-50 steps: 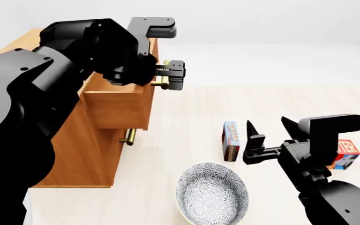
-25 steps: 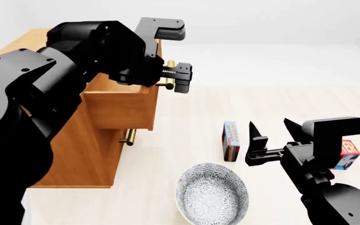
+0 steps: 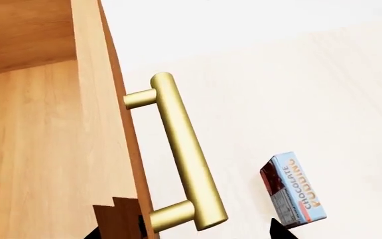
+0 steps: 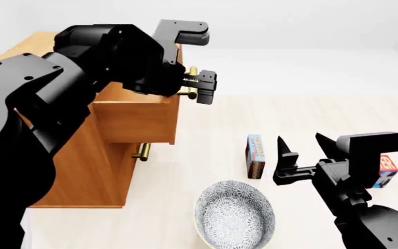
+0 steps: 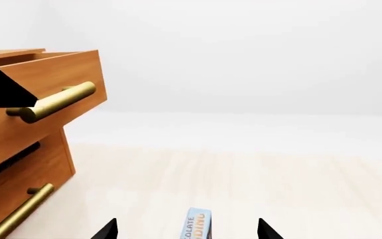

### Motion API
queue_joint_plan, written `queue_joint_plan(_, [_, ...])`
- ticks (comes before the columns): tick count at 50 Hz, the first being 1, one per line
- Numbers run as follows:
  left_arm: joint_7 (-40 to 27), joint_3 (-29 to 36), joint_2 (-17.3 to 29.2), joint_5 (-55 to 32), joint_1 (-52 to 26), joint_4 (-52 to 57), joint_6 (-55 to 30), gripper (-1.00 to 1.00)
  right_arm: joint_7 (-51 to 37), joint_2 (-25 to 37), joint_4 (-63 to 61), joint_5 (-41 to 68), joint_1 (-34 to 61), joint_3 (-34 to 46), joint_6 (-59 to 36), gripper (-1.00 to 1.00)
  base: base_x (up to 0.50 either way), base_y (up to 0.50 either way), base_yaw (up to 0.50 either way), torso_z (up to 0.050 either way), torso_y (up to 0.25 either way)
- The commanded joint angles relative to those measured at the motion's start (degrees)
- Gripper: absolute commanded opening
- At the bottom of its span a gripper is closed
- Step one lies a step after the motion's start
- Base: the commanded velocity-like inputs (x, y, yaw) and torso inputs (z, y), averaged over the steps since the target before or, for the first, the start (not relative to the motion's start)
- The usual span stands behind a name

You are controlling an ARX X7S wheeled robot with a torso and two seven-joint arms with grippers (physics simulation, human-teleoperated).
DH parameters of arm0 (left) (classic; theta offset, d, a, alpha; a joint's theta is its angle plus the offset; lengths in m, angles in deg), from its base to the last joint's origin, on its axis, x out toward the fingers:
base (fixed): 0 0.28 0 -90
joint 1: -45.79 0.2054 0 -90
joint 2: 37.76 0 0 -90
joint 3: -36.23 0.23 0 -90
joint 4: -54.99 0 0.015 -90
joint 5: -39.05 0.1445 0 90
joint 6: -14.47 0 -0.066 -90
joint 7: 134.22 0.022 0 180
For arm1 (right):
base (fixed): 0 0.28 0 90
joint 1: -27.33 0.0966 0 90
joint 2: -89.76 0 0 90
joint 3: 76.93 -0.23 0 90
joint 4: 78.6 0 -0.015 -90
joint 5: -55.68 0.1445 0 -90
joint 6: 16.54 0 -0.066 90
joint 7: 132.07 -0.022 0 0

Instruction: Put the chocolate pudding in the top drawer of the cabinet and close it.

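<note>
The chocolate pudding [image 4: 256,155] stands on edge on the pale floor, right of the cabinet [image 4: 88,171]. It also shows in the left wrist view [image 3: 294,196] and the right wrist view [image 5: 196,226]. The top drawer [image 4: 138,122] is pulled partly out. My left gripper [image 4: 197,85] is open at its brass handle [image 3: 184,154]: one finger is behind the drawer front, the other outside the handle. My right gripper [image 4: 301,150] is open and empty, just right of the pudding, which lies between and beyond its fingertips [image 5: 108,231].
A patterned bowl [image 4: 235,215] sits on the floor in front of the pudding. A red box [image 4: 385,171] stands at the far right, behind my right arm. A lower drawer's brass handle [image 4: 141,151] sticks out under the open drawer.
My left gripper has moved right, away from the cabinet, and the top drawer has slid further out with it. My right gripper has shifted slightly right.
</note>
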Motion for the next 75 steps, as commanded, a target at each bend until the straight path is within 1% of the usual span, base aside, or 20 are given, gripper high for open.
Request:
queue_joint_plan(1, [5.74,-2.83,-1.45,-13.36,1.09,2.55,1.35,1.0,0.31,0.14,0.56,0.15,-0.56,-0.29,0.72,1.0,0.0,0.0,0.0,0.0,0.0])
queue_joint_plan(17, [6.21,-2.77,-1.45,-15.08,1.41,3.41,2.56,1.0,0.41,0.14,1.01,0.19,-1.0,-0.22,1.46,1.0,0.0,0.0,0.0,0.0,0.0])
queue_joint_plan(39, [6.01,-3.5,-1.46,-16.51,0.87,8.44,5.14,1.0,0.87,0.18,2.44,0.08,-1.21,-0.12,2.76,1.0,0.0,0.0,0.0,0.0,0.0])
queue_joint_plan(47, [8.7,-3.86,-1.46,-14.66,-0.1,11.45,5.94,1.0,0.98,0.34,2.53,0.1,-1.0,0.31,2.73,1.0,0.0,0.0,0.0,0.0,0.0])
queue_joint_plan(51, [9.22,-3.97,-1.45,-15.54,-0.89,12.39,6.57,1.0,1.16,0.31,2.81,-0.05,-0.92,0.71,2.91,1.0,0.0,0.0,0.0,0.0,0.0])
queue_joint_plan(62, [8.62,-3.82,-1.45,-17.19,-2.29,11.77,7.41,1.0,1.37,0.49,2.86,0.16,-1.39,0.68,3.27,1.0,0.0,0.0,0.0,0.0,0.001])
queue_joint_plan(75, [2.38,-4.2,-1.45,-5.41,-4.04,11.31,13.75,1.0,1.39,0.48,3.05,0.19,-1.55,0.88,3.69,1.0,0.0,0.0,0.0,0.0,0.002])
